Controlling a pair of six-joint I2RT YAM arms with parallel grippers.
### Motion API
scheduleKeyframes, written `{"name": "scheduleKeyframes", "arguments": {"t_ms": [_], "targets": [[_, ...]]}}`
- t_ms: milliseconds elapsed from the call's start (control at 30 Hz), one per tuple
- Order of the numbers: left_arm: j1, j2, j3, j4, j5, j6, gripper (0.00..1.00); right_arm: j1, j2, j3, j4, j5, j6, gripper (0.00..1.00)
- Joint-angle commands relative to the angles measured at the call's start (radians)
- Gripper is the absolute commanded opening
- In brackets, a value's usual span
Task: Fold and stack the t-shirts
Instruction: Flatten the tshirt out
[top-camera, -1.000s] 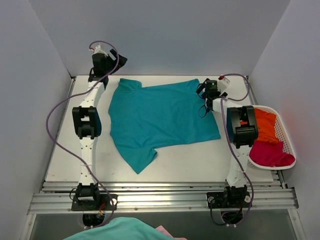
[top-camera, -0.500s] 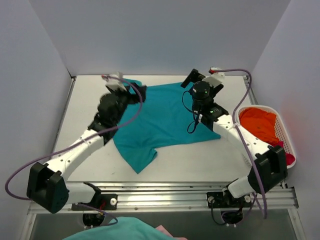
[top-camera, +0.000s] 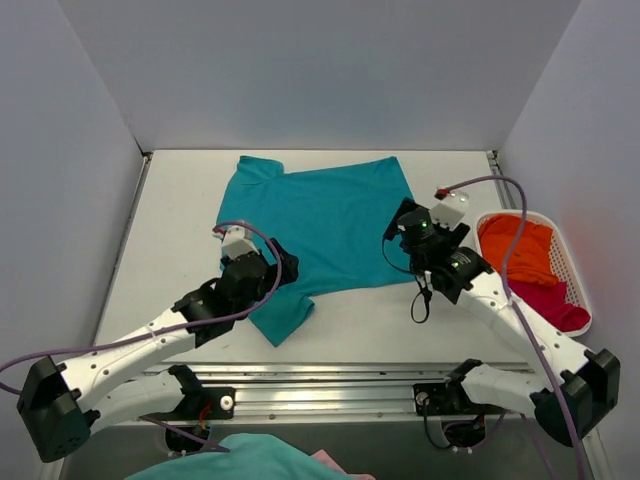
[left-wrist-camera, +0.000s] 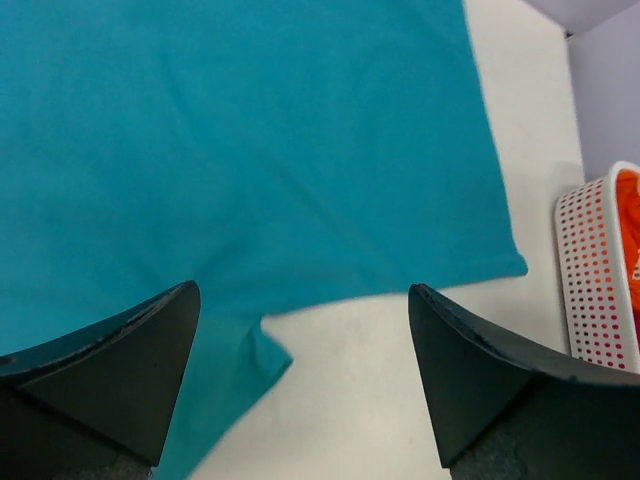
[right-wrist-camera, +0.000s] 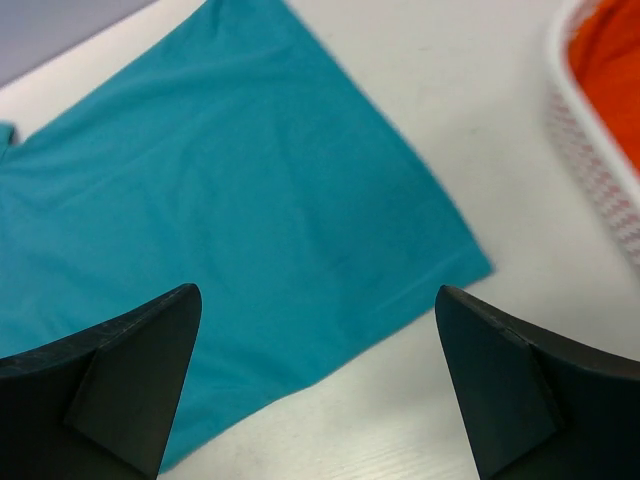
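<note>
- Teal-turquoise soft cloth short-sleeved t-shirt (top-camera: 320, 220) lies spread flat on the white table (top-camera: 170, 230), and you have one arm reaching over each side of its near edge.
- Your left gripper (top-camera: 284, 268) hangs over the near sleeve, the flap that sticks out toward the arm bases. The body of the shirt spreads ahead of it and off to its right.
- On the left wrist camera, its black fingers (left-wrist-camera: 120, 360) stand wide apart with nothing between them. You see only teal cloth and bare table in the gap, with the sleeve just inside the left finger. The tips do not touch the cloth.
- Your right gripper (top-camera: 402, 222) sits over the shirt's right side, close to the side edge. Most of the shirt spreads to its left.
- On the right wrist camera, its black fingers (right-wrist-camera: 110, 370) are also spread wide and hold nothing. The shirt's near right corner lies ahead of the right finger, with bare table beyond it.
- To the right of that gripper, clear of the teal shirt, stands a white plastic lattice basket (top-camera: 573, 268).
- Inside it, a crumpled orange t-shirt (top-camera: 520, 250) fills the far part.
- A crumpled magenta-red t-shirt (top-camera: 550, 308) lies in the near part, touching the orange one.
</note>
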Motion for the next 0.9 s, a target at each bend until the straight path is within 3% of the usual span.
{"name": "scheduleKeyframes", "arguments": {"t_ms": [0,67,233,333,433,867], "targets": [[-0.088,-0.088,0.005,-0.462,-0.251,-0.31,0.94,-0.025,-0.128,0.013,-0.203,0.224,0.096,1.0],[-0.136,-0.106,-0.007,-0.56,-0.25,-0.409,0.94,-0.027,-0.15,0.016,-0.267,0.258,0.124,1.0],[-0.192,-0.128,-0.14,-0.585,-0.083,-0.539,0.99,-0.028,-0.176,-0.033,-0.245,0.232,0.13,1.0],[-0.266,-0.164,-0.214,-0.577,-0.057,-0.628,0.88,-0.038,-0.152,-0.083,-0.193,0.172,0.132,1.0],[-0.34,-0.191,-0.294,-0.519,-0.081,-0.704,0.85,-0.044,-0.115,-0.126,-0.113,0.12,0.124,1.0],[-0.338,-0.132,-0.348,-0.366,-0.098,-0.737,0.85,-0.11,-0.055,-0.132,-0.048,0.078,0.067,1.0]]}}
